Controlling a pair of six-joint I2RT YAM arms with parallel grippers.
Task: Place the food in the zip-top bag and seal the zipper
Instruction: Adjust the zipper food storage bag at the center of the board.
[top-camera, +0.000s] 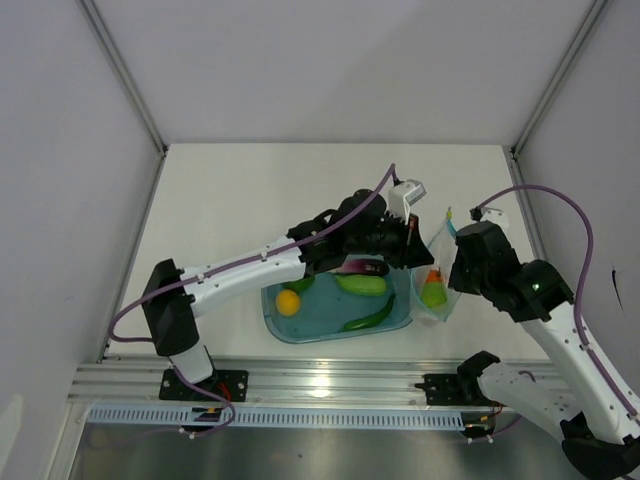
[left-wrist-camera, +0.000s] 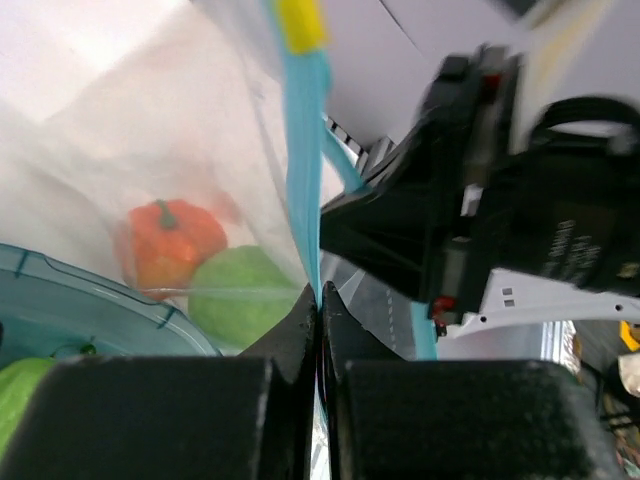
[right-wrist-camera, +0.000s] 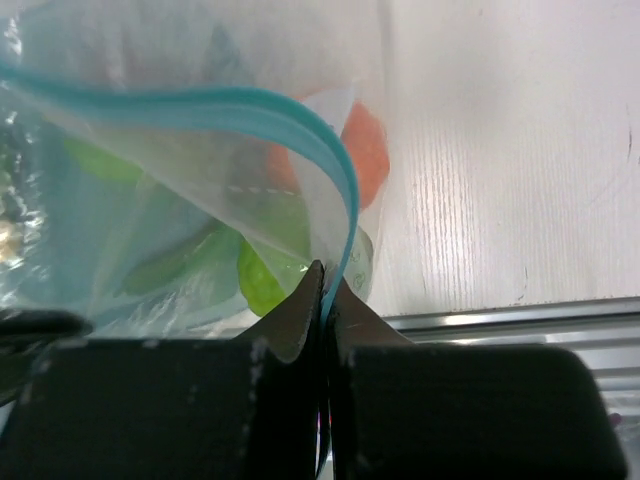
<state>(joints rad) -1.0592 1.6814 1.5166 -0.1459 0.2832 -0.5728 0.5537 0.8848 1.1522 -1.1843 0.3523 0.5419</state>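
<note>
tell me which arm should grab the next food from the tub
Left, probably: the left gripper pinches the zipper beside the tub, its arm over it. The right gripper holds the bag on its far side.

Top view, centre: purple toy eggplant (top-camera: 350, 267) partly hidden under left arm (top-camera: 250, 265) wrist. L wrist view: yellow plastic slider (left-wrist-camera: 299, 22) blurred, cut by top edge. R wrist view: light teal zipper strip (right-wrist-camera: 200, 100) end hidden btwn black fingers (right-wrist-camera: 290, 322); orange toy (right-wrist-camera: 368, 150) blurred.

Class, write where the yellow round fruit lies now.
In the top view, the yellow round fruit lies at the left end of the blue tub, left of the cucumber.
</note>
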